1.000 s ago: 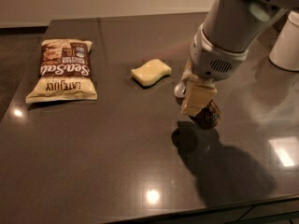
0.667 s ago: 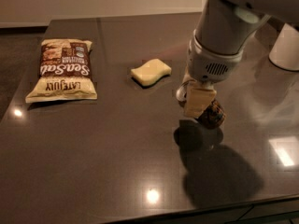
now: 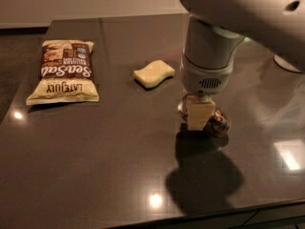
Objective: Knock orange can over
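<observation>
Orange can [image 3: 220,123] touches my pincer [image 3: 199,117], held low; it looks tipped. The pincer's opening I cannot tell.

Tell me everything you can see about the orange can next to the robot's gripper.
The orange can is a small cylinder with a brownish-orange patterned body that looks like metal. Both its ends show; the rest is hidden behind the gripper, which hangs low over the table, around the can's middle and probably touching it. The can rests on the dark glossy tabletop, right of centre. It seems tipped rather than upright, though that is hard to tell.
</observation>
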